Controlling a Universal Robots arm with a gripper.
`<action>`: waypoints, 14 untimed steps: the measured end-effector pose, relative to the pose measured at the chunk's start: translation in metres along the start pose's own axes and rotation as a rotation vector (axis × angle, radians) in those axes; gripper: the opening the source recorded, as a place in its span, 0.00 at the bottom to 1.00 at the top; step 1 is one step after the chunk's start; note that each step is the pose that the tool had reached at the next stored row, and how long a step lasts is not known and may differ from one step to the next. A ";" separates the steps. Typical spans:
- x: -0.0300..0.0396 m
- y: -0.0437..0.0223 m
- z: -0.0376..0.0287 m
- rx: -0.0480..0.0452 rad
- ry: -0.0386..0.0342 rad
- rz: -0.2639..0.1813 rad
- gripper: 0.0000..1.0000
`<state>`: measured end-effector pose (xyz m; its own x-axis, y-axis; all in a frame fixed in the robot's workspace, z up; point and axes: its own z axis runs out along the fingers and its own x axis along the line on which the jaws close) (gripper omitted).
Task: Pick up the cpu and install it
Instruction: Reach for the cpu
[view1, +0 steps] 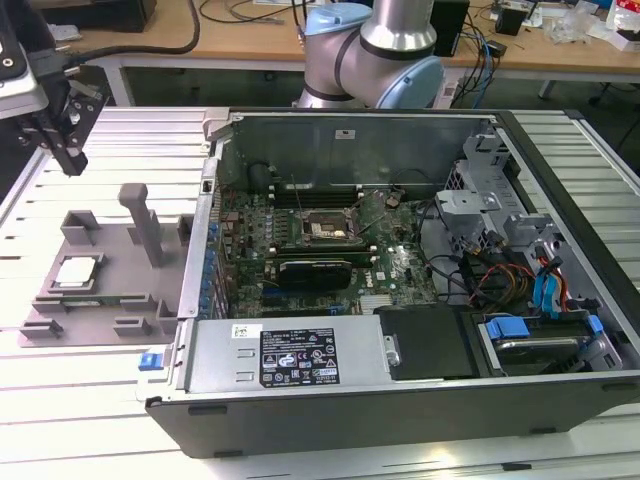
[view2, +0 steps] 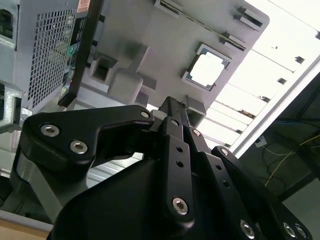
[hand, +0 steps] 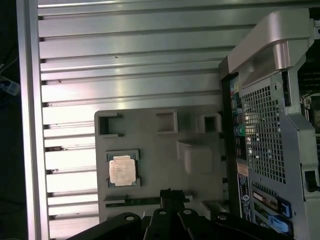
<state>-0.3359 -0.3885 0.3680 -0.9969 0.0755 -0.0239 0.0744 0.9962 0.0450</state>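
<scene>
**Jaws shut, nothing held**

My gripper (view1: 72, 163) hangs over the slatted table (view1: 60, 400), jaws pressed together and empty. The cpu (view1: 78, 272) lies flat in its pocket on the grey tray (view1: 112, 258), on the side away from the computer case (view1: 420, 410), with an upright post (view1: 141, 215) between them

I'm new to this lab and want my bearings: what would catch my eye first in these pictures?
The big open computer case fills the middle of the exterior view, its green motherboard bared. At that view's left a grey tray holds the silvery cpu, lying flat in its pocket, and the black gripper hangs near the tray, clear of it, holding nothing.
</scene>
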 end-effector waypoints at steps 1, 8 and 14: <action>0.0028 -0.0003 0.0024 -0.0001 -0.0001 0.000 0.11; 0.0206 -0.0025 0.0219 -0.0003 -0.0003 0.000 0.11; 0.0290 -0.0035 0.0297 -0.0001 -0.0001 0.000 0.11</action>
<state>-0.3642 -0.3884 0.3375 -0.9969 0.0755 -0.0240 0.0744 0.9962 0.0451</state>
